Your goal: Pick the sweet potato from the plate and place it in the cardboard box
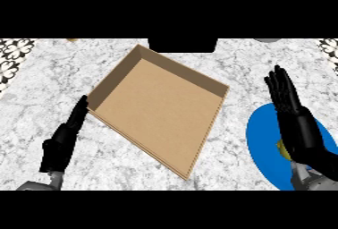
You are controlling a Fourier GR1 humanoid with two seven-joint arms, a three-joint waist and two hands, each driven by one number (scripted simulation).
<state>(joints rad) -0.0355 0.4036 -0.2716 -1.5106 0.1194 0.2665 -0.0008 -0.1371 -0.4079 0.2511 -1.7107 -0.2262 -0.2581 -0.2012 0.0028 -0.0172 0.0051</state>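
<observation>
Right hand [298, 127] hangs over the blue plate [264, 147], fingers straight and pressed together, pointing away from the robot, holding nothing that can be seen. Under its palm a small patch of yellowish tan peeks out at the inner edge: that is the sweet potato [282, 150], lying on the plate and almost wholly hidden by the hand, so its shape cannot be told. Whether the palm touches it cannot be told either.

From the head view, the plate sits at the right side of the counter [46, 129], partly cut off by the edge of the view. The counter top is pale grey-white marble with a fine mottled grain. A patterned black-and-white tile strip [13, 56] shows at the far left and far right corners.

Between the two hands lies the cardboard box [158, 109], a shallow open tray of plain brown card, turned cornerwise, with low walls.

Left hand [66, 134] rests just beside the box's left wall, fingers straight and together, seen edge-on, grasping nothing.
</observation>
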